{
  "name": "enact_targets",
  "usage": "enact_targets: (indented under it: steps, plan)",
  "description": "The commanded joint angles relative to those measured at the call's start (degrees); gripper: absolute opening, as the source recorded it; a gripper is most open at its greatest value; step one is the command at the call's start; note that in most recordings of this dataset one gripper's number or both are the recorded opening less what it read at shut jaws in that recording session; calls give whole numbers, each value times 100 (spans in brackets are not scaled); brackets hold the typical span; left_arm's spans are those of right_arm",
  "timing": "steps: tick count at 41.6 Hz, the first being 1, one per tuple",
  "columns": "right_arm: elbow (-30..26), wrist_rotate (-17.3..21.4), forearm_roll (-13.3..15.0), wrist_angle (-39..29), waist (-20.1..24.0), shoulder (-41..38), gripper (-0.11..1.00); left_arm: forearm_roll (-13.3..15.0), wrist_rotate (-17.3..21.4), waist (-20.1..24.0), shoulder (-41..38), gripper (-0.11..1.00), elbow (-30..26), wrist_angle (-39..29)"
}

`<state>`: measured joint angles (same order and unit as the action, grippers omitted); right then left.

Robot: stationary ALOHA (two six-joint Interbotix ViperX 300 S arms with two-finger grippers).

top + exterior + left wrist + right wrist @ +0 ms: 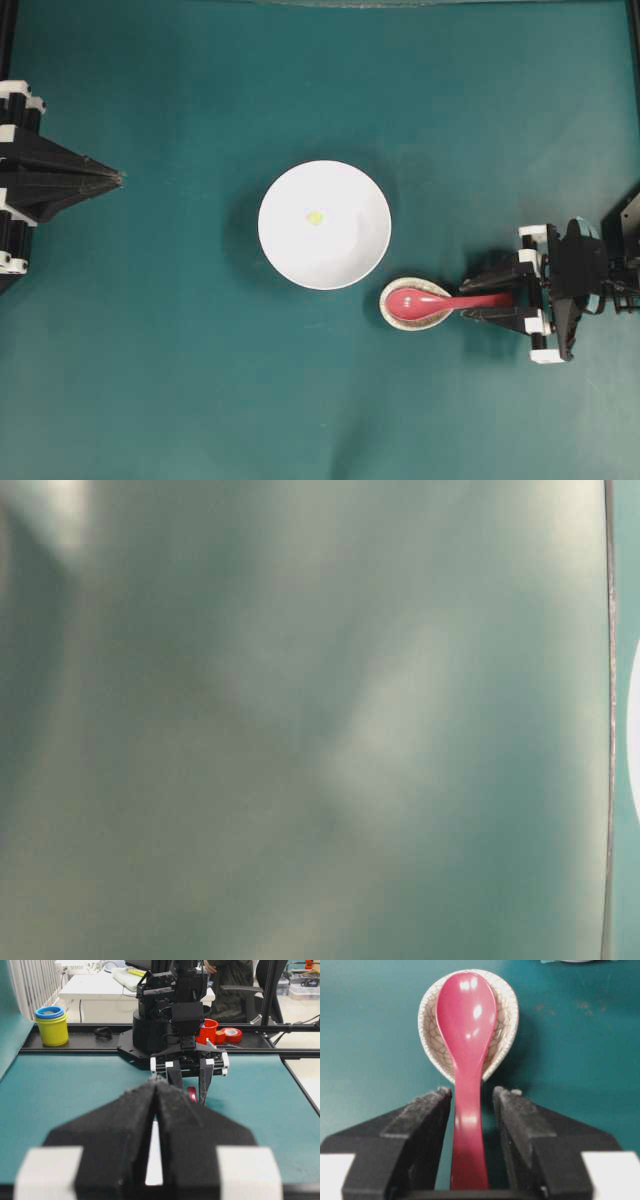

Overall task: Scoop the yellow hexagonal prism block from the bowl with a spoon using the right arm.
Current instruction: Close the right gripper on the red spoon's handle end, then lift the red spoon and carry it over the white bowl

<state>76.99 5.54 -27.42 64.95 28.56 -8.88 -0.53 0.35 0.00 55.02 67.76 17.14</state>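
The white bowl (340, 250) sits at the table's middle with the small yellow hexagonal prism block (315, 216) lying inside it. To the bowl's lower right, the red-pink spoon (425, 303) rests with its scoop in a speckled beige spoon rest (392, 314), handle pointing right. My right gripper (470, 300) is open, one finger on each side of the handle. In the right wrist view the spoon (467, 1025) runs between the fingers of that gripper (472, 1092), with teal table showing on both sides. At the far left, my left gripper (118, 178) is shut and holds nothing.
The table-level view is a teal blur. Beyond the table's far black rail, the left wrist view shows a yellow cup with a blue rim (52, 1025), a red cup (209, 1030) and tape rolls (230, 1035).
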Motion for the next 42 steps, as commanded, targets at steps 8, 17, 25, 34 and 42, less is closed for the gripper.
enact_targets:
  steps: [8, 17, 25, 34, 42]
  plan:
    - [-35, -9, -9, 70, 26, 70, 47, -18, 0, 0, -53, 0, -88, -18]
    - [-79, -26, -9, 70, 18, 62, 47, -9, 0, 0, -53, 0, -88, -62]
    - [-88, -26, -9, 70, 18, 70, 39, -18, 0, 9, -62, 0, -88, -70]
    - [-132, -26, -9, 79, 18, 70, 23, -18, 0, 0, -53, 0, -88, -167]
    - [-264, -44, 0, 79, 18, 88, 23, -9, 0, 0, -53, 0, -88, -281]
